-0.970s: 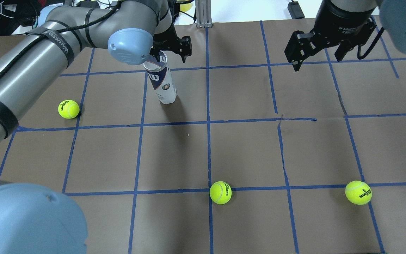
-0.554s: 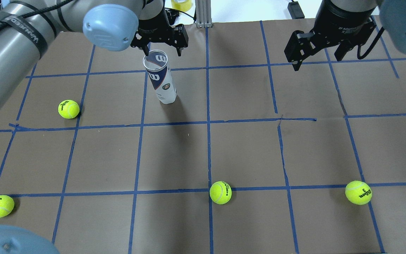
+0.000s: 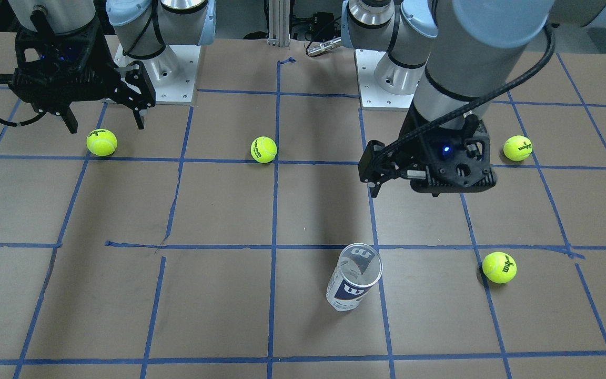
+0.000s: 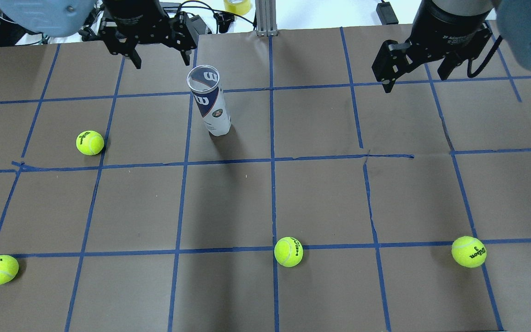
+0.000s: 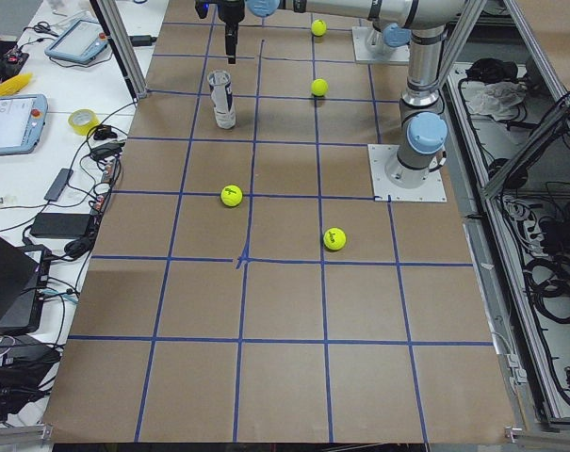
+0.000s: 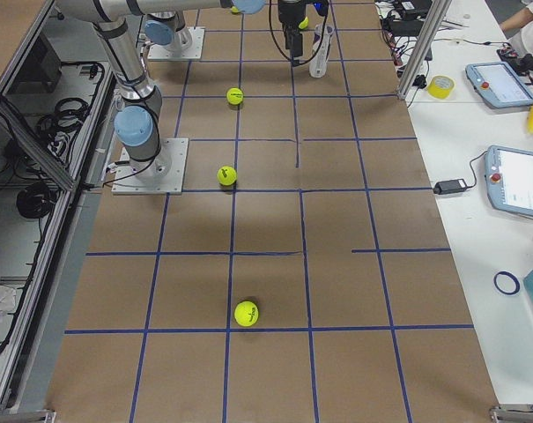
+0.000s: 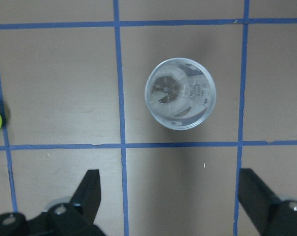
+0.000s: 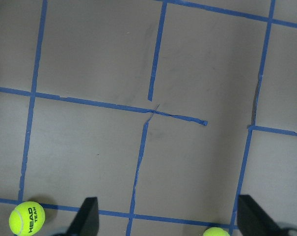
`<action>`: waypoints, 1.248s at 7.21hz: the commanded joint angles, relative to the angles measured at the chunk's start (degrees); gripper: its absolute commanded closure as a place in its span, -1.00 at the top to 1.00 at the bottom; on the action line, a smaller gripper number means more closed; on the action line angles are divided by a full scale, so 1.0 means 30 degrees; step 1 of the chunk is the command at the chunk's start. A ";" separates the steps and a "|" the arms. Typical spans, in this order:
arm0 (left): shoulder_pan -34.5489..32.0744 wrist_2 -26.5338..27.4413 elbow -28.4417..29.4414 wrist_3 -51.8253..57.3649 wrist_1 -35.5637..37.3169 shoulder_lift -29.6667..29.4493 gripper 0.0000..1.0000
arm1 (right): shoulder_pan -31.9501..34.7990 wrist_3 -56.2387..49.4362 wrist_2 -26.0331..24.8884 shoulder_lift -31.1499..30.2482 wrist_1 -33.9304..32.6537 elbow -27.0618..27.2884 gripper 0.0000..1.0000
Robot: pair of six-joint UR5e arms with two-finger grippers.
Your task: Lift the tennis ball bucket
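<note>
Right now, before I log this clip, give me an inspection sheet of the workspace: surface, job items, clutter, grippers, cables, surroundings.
Surface: brown paper-covered table with a blue tape grid; one tape line is broken near the middle.
Job's things: tennis ball bucket upright, lidless, empty, not gripped.
Clutter: five tennis balls loose on the table, all apart from the bucket.
Grippers: left gripper open, raised above the table, not around the bucket; right gripper open, empty, over bare table.
Cables: black cable along the left arm; loose cables on the side bench.
Surroundings: teach pendants and a yellow tape roll on the bench.
</note>
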 commanded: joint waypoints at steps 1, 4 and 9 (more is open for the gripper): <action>0.0931 -0.0065 -0.1860 0.0010 -0.0732 0.2058 1.00 | 0.0000 -0.0003 -0.0010 0.0000 -0.0013 0.0000 1.00; 0.1989 -0.0211 -0.3947 0.0300 -0.0411 0.3791 1.00 | -0.0029 -0.0003 -0.0010 0.0000 -0.0042 0.0029 1.00; 0.2109 -0.0300 -0.4594 0.1269 -0.0409 0.4557 1.00 | 0.0000 -0.0002 0.0019 0.0000 -0.0013 0.0029 1.00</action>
